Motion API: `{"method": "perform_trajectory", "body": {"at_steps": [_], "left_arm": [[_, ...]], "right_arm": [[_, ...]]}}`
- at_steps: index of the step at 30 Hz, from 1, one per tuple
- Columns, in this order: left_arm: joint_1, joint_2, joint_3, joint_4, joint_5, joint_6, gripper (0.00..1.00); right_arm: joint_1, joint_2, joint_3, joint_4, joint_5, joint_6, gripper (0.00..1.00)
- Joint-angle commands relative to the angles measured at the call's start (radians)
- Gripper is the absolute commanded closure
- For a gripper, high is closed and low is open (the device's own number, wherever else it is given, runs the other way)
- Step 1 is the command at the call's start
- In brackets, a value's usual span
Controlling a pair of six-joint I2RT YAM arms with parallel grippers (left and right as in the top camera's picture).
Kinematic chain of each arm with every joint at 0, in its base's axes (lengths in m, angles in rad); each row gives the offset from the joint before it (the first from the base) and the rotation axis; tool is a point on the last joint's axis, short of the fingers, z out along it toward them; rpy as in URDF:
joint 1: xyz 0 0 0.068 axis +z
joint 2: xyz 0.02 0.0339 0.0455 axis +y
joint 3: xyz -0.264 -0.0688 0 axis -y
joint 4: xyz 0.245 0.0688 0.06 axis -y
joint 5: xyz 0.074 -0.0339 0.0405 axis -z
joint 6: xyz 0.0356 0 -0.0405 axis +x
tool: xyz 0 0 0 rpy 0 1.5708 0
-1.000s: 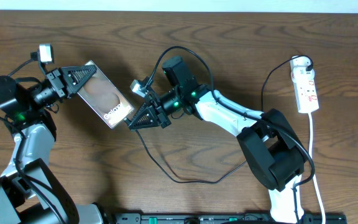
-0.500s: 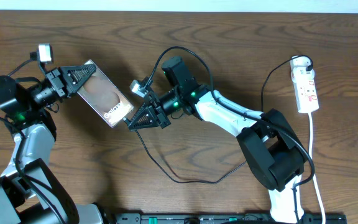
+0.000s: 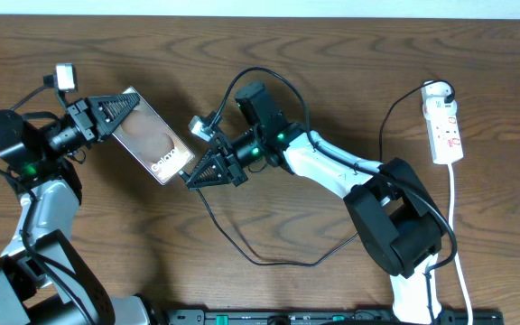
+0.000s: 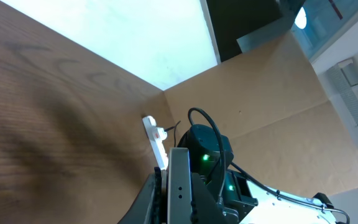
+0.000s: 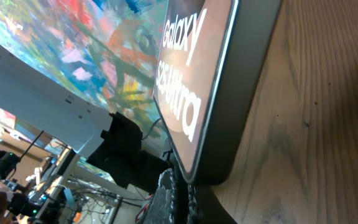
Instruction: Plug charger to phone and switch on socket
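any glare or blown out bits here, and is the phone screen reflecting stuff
Overhead: even light, soft shadows, a dull brown reflection on the slim glossy brownish-grey phone. Left wrist: upper area blown out white. Right wrist: the phone's face shows plain pinkish-brown with white lettering; wooden table's grain sharp.

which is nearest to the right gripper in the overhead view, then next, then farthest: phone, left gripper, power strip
1. phone: its near end sits at the right gripper tips.
2. left gripper: on the phone's far end.
3. power strip: far right of the table.
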Motion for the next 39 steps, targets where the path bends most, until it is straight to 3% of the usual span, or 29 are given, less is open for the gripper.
{"method": "perform_trajectory", "body": {"at_steps": [1, 39], "left_arm": [[-0.002, 0.003, -0.006, 0.005, 0.002, 0.021, 0.92], [-0.01, 0.003, -0.006, 0.005, 0.028, 0.047, 0.93]], "right_arm": [[0.002, -0.034, 0.002, 0.003, -0.014, 0.014, 0.99], [0.002, -0.034, 0.002, 0.037, 0.008, 0.078, 0.99]]}}
